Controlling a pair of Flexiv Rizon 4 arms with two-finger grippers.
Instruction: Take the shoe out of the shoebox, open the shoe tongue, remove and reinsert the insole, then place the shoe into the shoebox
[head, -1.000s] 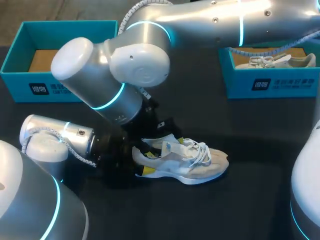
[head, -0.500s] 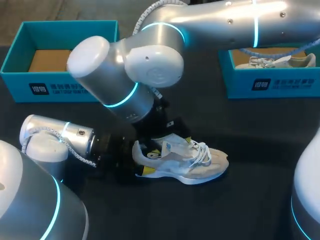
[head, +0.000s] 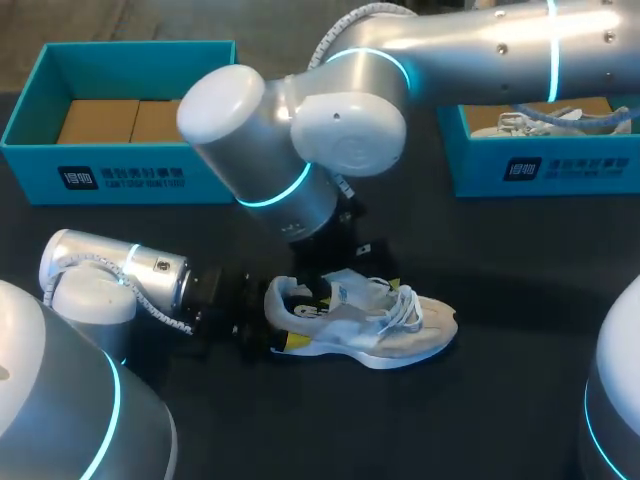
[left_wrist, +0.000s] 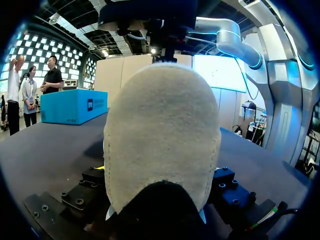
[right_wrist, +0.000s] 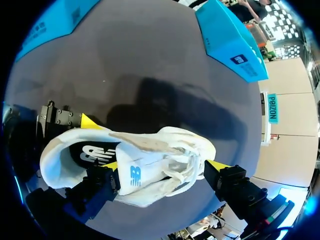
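Two teal shoeboxes stand along the far side of the desk (head: 500, 265). The left shoebox (head: 120, 180) holds brown cardboard (head: 105, 120), and the right shoebox (head: 545, 165) holds a second pale shoe (head: 565, 122). The task's shoe (head: 375, 325) is in neither. It stands on the desk between them and nearer the front, well apart from both, with its toe toward the right. The left end effector (left_wrist: 160, 180) grips its heel, one finger pressed against each side. The right end effector (right_wrist: 164, 165) hangs over the laces and tongue, spread wide, with a yellow tip on either side of the tongue. The right arm crosses in front of the right shoebox, cutting off part of its far wall and the shoe inside, and its big joint covers the left shoebox's near right corner. From the left wrist the heel hides the rest of the shoe and most of that end effector's fingertips. Dark desk surface shows beyond the toe, toward the right shoebox and the front edge.
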